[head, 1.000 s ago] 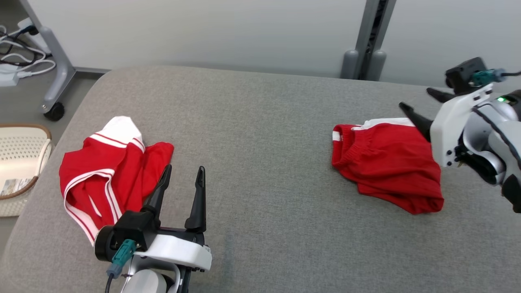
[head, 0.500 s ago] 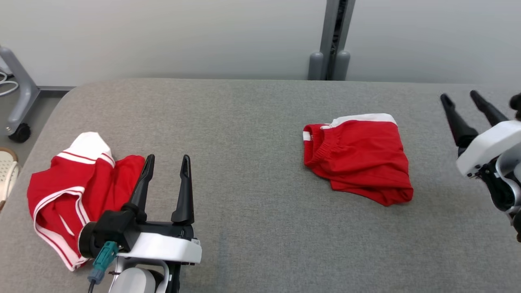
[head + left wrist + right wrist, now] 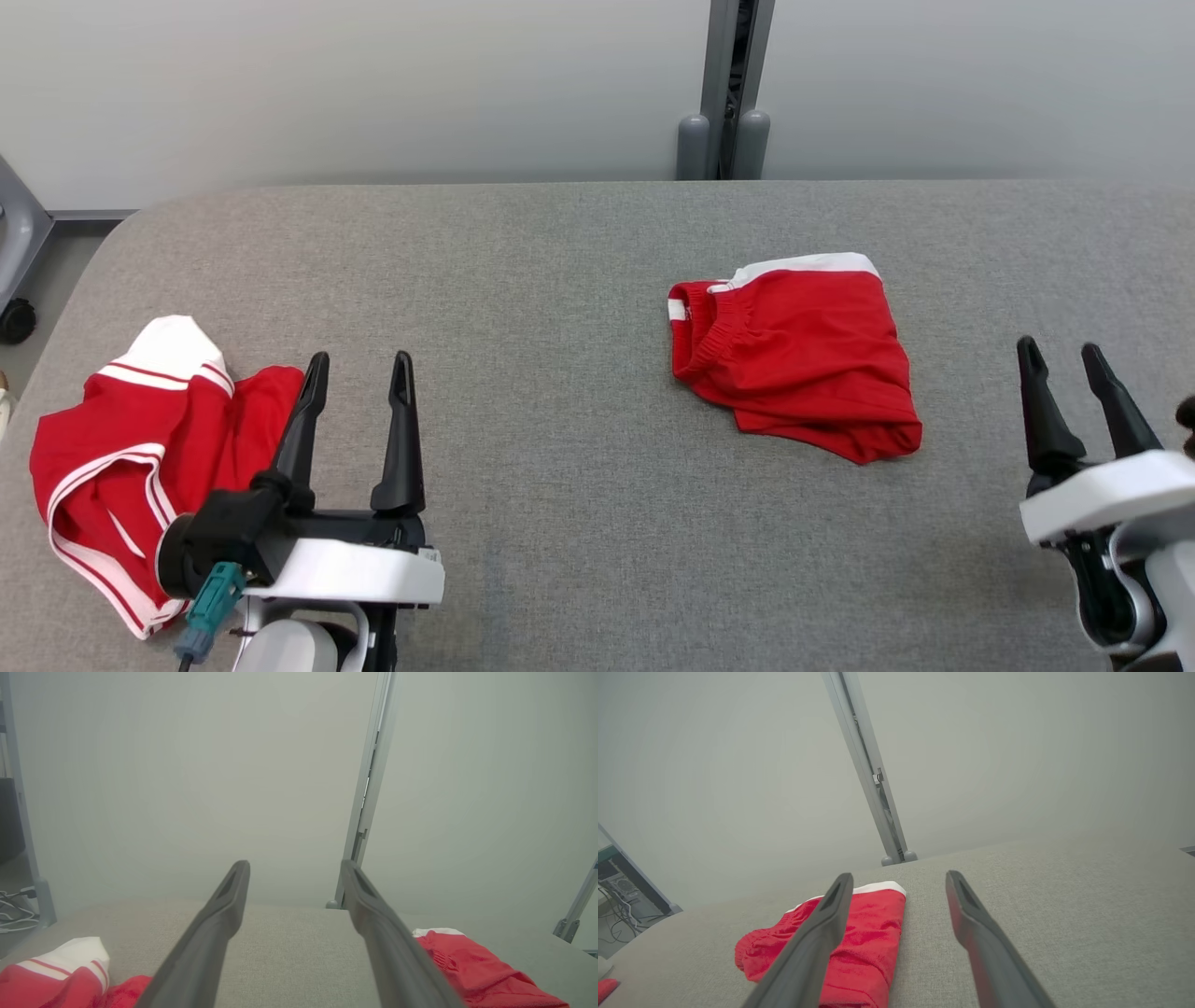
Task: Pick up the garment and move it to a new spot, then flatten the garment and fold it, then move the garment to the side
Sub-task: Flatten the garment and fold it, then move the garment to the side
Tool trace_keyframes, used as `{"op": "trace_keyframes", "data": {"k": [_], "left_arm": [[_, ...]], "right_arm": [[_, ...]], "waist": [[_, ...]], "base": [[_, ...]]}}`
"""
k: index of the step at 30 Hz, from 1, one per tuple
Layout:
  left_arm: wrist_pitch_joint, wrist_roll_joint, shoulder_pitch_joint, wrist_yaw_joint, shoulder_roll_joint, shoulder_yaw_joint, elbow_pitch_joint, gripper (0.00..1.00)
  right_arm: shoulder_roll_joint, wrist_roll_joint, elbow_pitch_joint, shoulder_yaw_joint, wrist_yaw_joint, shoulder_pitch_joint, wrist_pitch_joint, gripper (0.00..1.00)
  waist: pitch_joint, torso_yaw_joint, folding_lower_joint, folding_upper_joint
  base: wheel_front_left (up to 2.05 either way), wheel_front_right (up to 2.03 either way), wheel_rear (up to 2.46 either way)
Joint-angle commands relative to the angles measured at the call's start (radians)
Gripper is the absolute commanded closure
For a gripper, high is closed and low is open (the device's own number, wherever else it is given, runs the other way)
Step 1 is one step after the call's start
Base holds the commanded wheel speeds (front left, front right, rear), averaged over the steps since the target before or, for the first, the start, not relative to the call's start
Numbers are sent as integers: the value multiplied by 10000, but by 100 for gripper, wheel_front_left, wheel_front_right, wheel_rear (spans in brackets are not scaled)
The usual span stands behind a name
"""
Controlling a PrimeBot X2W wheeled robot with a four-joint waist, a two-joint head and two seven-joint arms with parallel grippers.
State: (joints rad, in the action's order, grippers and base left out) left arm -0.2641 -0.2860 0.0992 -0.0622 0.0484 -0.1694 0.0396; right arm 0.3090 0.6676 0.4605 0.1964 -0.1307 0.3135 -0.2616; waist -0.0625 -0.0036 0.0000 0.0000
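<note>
Two red garments with white trim lie on the grey padded table (image 3: 560, 271). A folded one (image 3: 803, 359) rests right of centre, its waistband to the left; it also appears in the left wrist view (image 3: 472, 975) and the right wrist view (image 3: 873, 942). A crumpled one (image 3: 121, 448) lies at the table's left end, also seen from the left wrist (image 3: 51, 975). My left gripper (image 3: 359, 359) stands open just right of the crumpled garment, holding nothing. To the right of the folded garment and apart from it, my right gripper (image 3: 1059, 347) is open and empty.
A grey wall with a vertical metal post (image 3: 724, 89) runs behind the table's far edge. A wheeled grey stand leg (image 3: 14, 280) shows on the floor at the far left. Bare table surface lies between the two garments.
The head camera has swung, shifting the whole picture left. My right gripper has drawn back from the folded garment toward the near right and turned its fingers upward. The garments lie as before.
</note>
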Motion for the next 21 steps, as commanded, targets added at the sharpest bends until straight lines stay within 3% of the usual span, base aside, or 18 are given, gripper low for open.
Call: {"op": "trace_keyframes", "data": {"k": [1,10,21], "left_arm": [[-7,43,-159,67,40,71,-28,0],[-7,63,-374,48,40,89,113,0],[-7,104,-291,69,39,-23,384,0]], "right_arm": [[-148,-267,-160,-396,-3,-368,-42,0],[-814,-1201,-763,-1314,-3,-1339,-43,0],[-826,-1268,-590,-1390,-3,-1306,-44,0]], "waist": [[33,39,0,0],[62,69,0,0],[14,237,0,0]], "base": [[0,0,0],[0,0,0],[0,0,0]]}}
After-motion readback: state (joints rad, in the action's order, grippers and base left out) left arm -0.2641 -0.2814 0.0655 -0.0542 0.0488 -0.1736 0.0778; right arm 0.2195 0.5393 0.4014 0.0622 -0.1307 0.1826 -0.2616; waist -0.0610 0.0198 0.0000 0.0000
